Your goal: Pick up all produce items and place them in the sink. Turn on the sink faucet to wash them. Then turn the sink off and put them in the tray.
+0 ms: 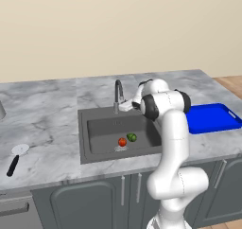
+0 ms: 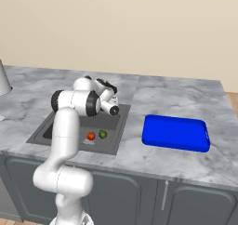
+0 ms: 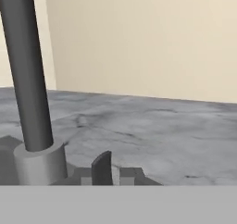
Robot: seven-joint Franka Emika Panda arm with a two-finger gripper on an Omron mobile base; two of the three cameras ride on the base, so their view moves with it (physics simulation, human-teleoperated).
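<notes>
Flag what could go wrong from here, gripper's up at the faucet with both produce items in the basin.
1. The gripper is open, right beside the faucet base; a sideways push might slip off the small lever without moving it.
2. The tomato and green item lie nearly touching at the drain; grasping one later may roll the other away.
3. The blue tray lies apart from the sink across bare counter, so a loose grip risks a drop.

- My arm [image 2: 65, 140] bends over the sink [image 2: 116, 135] sunk into the grey marble bench [image 2: 176, 96].
- A red-orange produce item [image 2: 91, 136] and a green produce item [image 2: 102, 134] lie side by side in the basin.
- The blue tray [image 2: 175, 133] lies on the bench, right of the sink.
</notes>
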